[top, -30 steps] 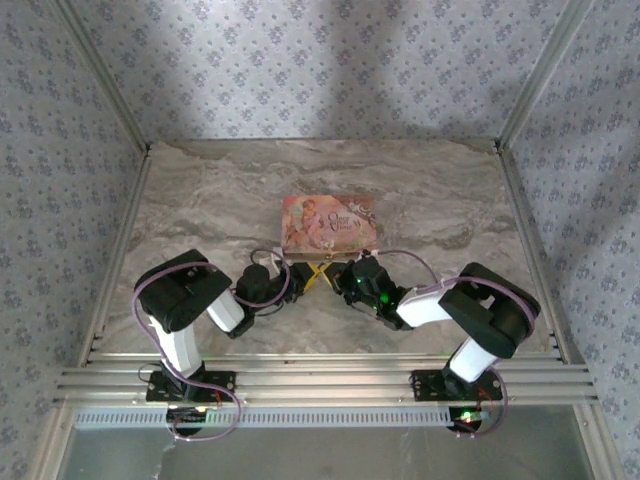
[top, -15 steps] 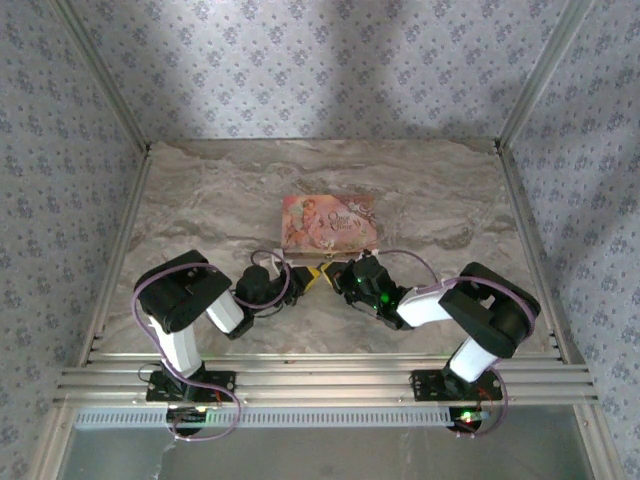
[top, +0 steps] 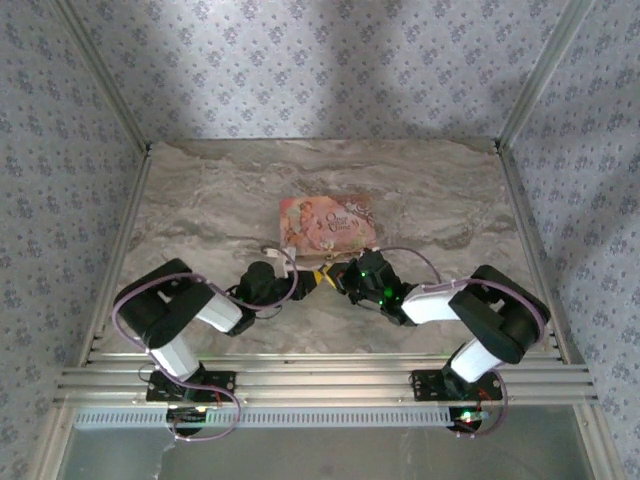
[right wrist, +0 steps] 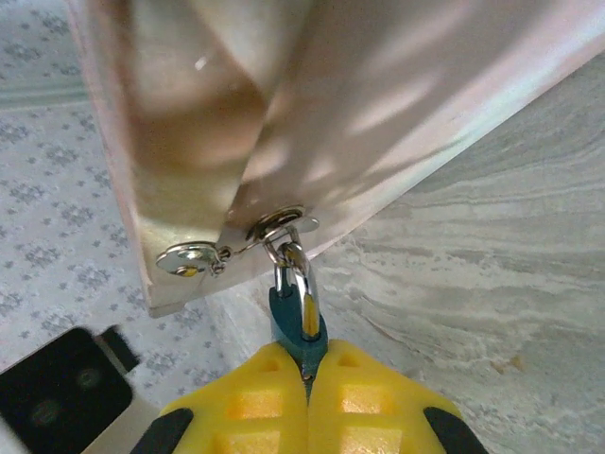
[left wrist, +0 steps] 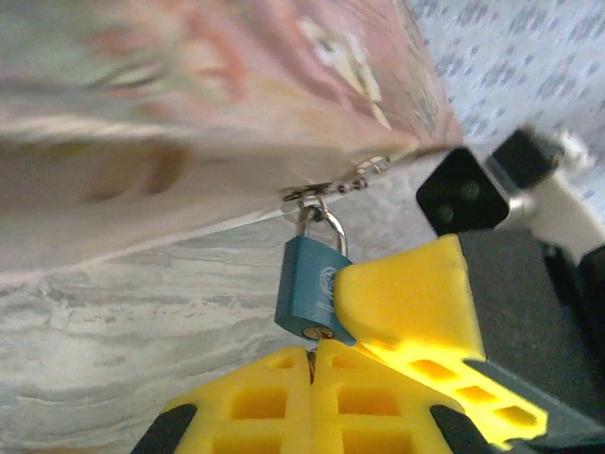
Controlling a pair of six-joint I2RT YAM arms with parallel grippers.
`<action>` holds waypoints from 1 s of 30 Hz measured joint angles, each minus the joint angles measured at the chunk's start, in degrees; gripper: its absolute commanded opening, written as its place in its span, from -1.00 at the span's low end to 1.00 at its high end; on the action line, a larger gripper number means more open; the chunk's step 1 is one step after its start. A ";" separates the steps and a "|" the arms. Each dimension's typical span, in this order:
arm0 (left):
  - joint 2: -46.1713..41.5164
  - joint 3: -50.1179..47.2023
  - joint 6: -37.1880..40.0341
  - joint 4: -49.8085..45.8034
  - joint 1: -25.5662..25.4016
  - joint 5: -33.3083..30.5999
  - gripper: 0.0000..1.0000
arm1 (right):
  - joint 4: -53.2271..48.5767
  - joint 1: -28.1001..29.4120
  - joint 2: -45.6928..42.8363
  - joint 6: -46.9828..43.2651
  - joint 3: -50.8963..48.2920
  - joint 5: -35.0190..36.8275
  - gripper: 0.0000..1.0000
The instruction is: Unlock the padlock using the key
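The small teal padlock [left wrist: 307, 287] hangs by its steel shackle [right wrist: 299, 280] from the metal hasp [right wrist: 276, 225] on the near edge of the pink floral box [top: 328, 222]. My right gripper [right wrist: 304, 371] is shut on the padlock's body [right wrist: 295, 331]; one of its yellow fingers [left wrist: 406, 303] presses the lock's side. Just below the lock, my left gripper [left wrist: 313, 348] is shut on the key [left wrist: 311, 363], a thin sliver between the pads that reaches the brass keyhole [left wrist: 318, 333]. In the top view the left gripper [top: 306, 280] and the right gripper [top: 334, 275] meet at the box's front edge.
The box rests mid-table on the marbled top [top: 200, 210], its near edge raised in the wrist views. Patterned walls [top: 320, 70] close in the back and sides. An aluminium rail [top: 320, 380] runs along the near edge by the arm bases.
The left gripper has shut under the padlock. The left arm's elbow has dropped lower and to the left. The box has shifted slightly left.
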 measured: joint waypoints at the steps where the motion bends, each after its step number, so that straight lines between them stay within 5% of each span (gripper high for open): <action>1: -1.53 0.66 4.07 -3.50 -0.92 -1.66 -1.00 | -1.31 -0.33 -0.31 -0.74 0.28 -0.87 -1.00; 9: -6.58 5.75 34.97 -23.23 -10.69 -16.94 -1.00 | -13.86 -1.20 -3.15 -6.40 2.12 -5.88 -1.00; 12: -6.51 5.75 39.06 -24.00 -11.78 -18.34 -1.00 | -16.35 -1.20 -3.91 -7.21 2.29 -6.78 -0.76; 22: -6.54 4.85 36.35 -21.11 -10.19 -15.72 -1.00 | -23.67 -3.10 -17.00 -8.39 1.90 -4.22 -0.04; 30: -8.90 2.93 27.47 -19.96 -5.38 -9.94 -1.00 | -27.54 -4.92 -26.51 -9.27 -1.09 1.88 0.18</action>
